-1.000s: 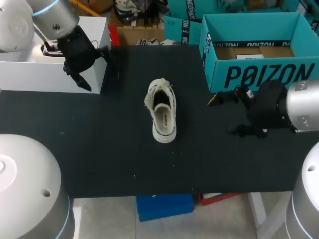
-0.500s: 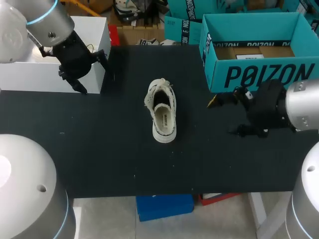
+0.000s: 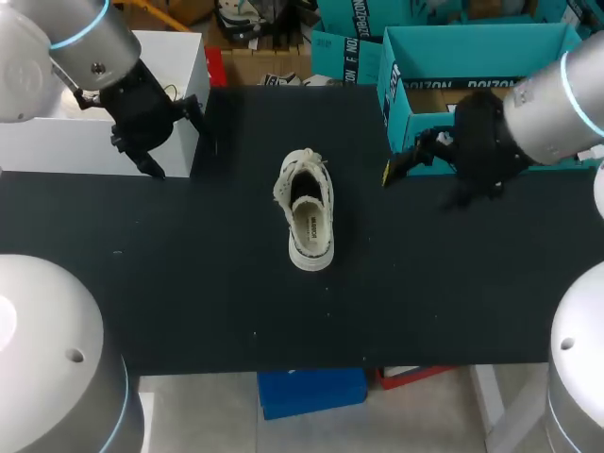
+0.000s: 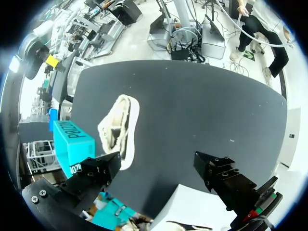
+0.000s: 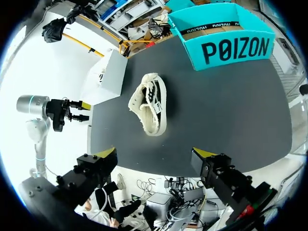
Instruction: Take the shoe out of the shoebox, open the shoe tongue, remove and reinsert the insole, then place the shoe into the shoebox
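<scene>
Yellow tips of the right gripper (image 3: 427, 187) stand wide apart with nothing between them; the left gripper (image 3: 173, 137) has its fingers apart too, and it holds nothing; it hangs by the corner of the white box (image 3: 57, 142). Out past both grippers, the shoe (image 3: 307, 209) lies by itself in the middle of the black table (image 3: 189, 293); nothing touches it; its insole (image 3: 310, 226) looks to be lying inside it. The teal shoebox (image 3: 472, 33) stands open at the far right of the table, with no shoe in it.

What has just changed is the right arm; half a second ago its gripper sat lower, below the front wall of the shoebox; now it is up in front of that wall, near the box corner closest to the shoe, and one yellow tip points toward the shoe. I think this arm is on its way to the shoe, so work on the shoe may start soon; I cannot tell which steps are already done.

A second ago the left arm was a bit closer to the middle; it slid toward its own side, then kept still for the last half second; the shoe and the shoebox have not moved at all.
</scene>
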Robot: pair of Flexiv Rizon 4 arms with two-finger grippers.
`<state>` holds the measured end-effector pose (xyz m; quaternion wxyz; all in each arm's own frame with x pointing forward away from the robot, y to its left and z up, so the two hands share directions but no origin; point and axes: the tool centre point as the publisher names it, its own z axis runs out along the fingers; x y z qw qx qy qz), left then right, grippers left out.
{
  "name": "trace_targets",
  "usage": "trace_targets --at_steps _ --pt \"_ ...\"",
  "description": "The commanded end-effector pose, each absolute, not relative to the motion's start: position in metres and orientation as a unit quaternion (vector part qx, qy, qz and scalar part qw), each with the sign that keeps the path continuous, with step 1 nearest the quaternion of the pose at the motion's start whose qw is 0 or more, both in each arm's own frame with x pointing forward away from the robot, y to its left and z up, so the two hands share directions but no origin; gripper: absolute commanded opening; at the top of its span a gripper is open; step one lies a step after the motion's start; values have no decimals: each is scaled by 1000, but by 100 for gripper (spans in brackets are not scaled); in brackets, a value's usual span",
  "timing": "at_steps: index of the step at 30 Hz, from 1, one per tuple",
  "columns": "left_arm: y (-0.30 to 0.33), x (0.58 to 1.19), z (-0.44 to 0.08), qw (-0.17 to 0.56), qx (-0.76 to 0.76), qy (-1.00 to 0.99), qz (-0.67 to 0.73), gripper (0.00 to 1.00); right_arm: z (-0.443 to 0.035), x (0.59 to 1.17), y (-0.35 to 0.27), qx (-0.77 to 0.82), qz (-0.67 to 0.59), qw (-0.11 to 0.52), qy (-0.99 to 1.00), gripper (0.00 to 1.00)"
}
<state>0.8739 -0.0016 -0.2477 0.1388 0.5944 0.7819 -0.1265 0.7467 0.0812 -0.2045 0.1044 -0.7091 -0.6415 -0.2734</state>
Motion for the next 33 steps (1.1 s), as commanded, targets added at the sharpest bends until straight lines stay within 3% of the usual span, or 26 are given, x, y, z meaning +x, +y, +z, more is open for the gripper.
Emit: trace_targets --at_steps 1,16,33 --pt "-2 873 -248 140 594 782 -125 100 -213 785 95 -629 -86 55 -771 100" --pt "-2 873 -248 140 594 782 -125 100 -223 834 105 -535 60 -8 -843 100" --pt "-2 873 -248 140 594 782 -125 100 -223 834 105 -535 60 -8 -843 100"
